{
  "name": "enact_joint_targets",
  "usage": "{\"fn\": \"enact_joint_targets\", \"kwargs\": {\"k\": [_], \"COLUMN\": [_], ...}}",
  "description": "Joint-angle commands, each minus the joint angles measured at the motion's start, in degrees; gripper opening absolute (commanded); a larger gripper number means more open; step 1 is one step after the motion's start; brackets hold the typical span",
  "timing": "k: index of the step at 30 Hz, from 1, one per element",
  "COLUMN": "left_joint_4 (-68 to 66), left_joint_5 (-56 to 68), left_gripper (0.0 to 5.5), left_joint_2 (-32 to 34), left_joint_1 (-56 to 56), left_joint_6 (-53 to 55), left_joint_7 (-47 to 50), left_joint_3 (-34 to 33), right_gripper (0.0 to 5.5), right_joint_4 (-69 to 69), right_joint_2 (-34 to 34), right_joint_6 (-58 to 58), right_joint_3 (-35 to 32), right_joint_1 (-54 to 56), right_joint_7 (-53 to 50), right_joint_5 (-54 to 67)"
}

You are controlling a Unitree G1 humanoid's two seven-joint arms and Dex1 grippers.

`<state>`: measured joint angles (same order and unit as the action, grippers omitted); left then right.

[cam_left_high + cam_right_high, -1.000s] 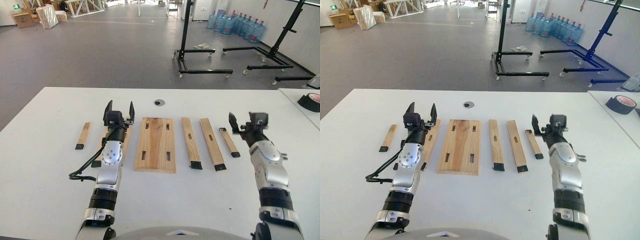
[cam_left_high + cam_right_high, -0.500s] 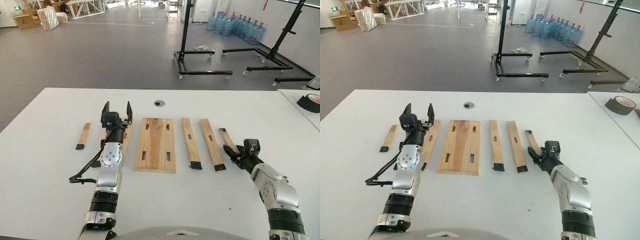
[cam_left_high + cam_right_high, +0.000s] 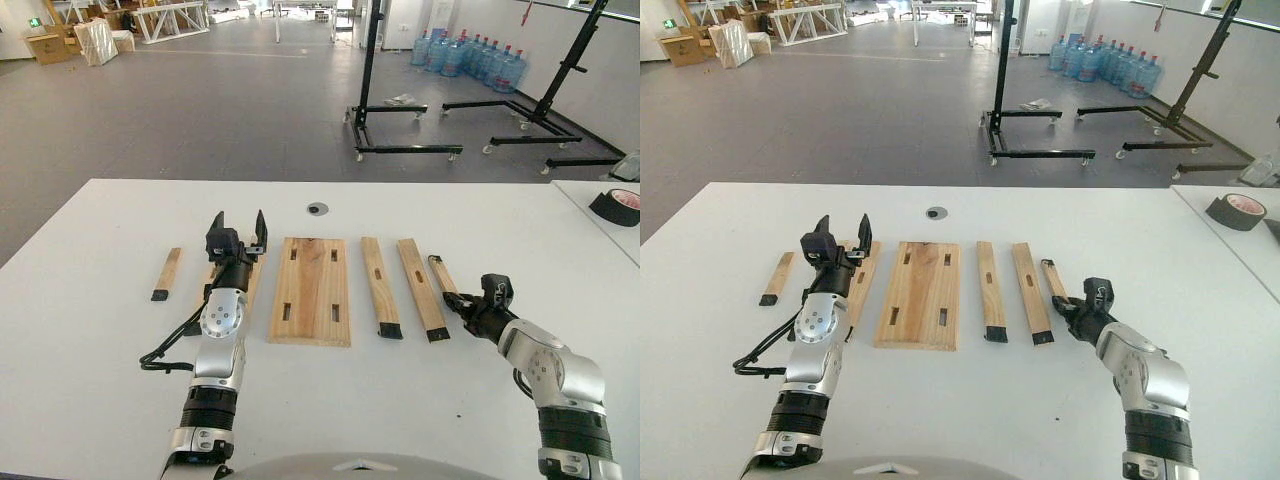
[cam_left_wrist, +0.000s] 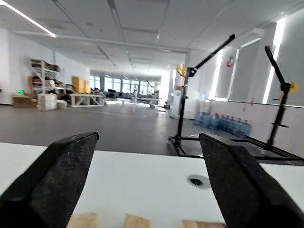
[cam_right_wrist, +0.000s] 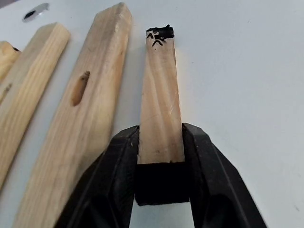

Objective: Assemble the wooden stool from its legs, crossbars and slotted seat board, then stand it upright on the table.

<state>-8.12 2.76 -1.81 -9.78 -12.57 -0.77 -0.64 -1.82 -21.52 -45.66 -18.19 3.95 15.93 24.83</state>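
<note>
Crossbar [image 5: 159,85] lay on the table [image 3: 90,350], its near end clamped in the right gripper [image 5: 160,134]. Left gripper [image 3: 240,221] hung wide open, empty, beside the seat [image 3: 310,292].

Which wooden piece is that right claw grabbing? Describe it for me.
On the white table, look right of the wide seat board, past two long slotted legs. The outermost stick is it: shorter, thinner, black-tipped, its near end in the right gripper.
</note>
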Motion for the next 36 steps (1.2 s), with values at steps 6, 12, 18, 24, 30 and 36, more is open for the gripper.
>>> {"fn": "enact_joint_targets", "kwargs": {"k": [6, 12, 18, 24, 30, 36], "left_joint_4": [8.62, 14.54, 8.93, 7.73, 8.78, 8.37], "left_joint_5": [32.63, 54.61, 53.12, 53.39, 51.83, 49.37], "left_gripper": [3.87, 3.87, 3.87, 3.87, 3.87, 3.26], "left_joint_2": [-1.28, 2.14, 3.57, 2.78, 3.91, 2.82], "left_joint_1": [-2.93, -0.45, -1.53, -3.02, -2.51, -2.42], "left_joint_6": [16.83, 39.86, 44.97, 46.67, 48.44, 48.42], "left_joint_7": [-19.11, -28.19, -25.22, -26.56, -27.65, -27.89], "left_joint_3": [-3.4, -3.1, -4.26, -5.22, -4.49, -3.14], "right_gripper": [1.27, 1.27, 1.27, 1.27, 1.27, 1.27], "right_joint_4": [-5.6, 3.98, 8.83, 6.85, 5.62, 4.78], "right_joint_2": [-4.53, 2.86, 2.61, 0.91, -1.32, -5.44], "right_joint_6": [31.71, 36.54, 36.64, 37.69, 39.7, 40.08], "right_joint_3": [10.08, 22.45, 28.02, 32.22, 31.44, 29.93], "right_joint_1": [13.65, 11.9, 8.13, 7.44, 6.91, 7.17], "right_joint_7": [4.41, 15.88, 20.71, 22.65, 24.94, 29.12], "right_joint_5": [-15.02, -10.62, -11.68, -16.39, -17.05, -16.68]}}
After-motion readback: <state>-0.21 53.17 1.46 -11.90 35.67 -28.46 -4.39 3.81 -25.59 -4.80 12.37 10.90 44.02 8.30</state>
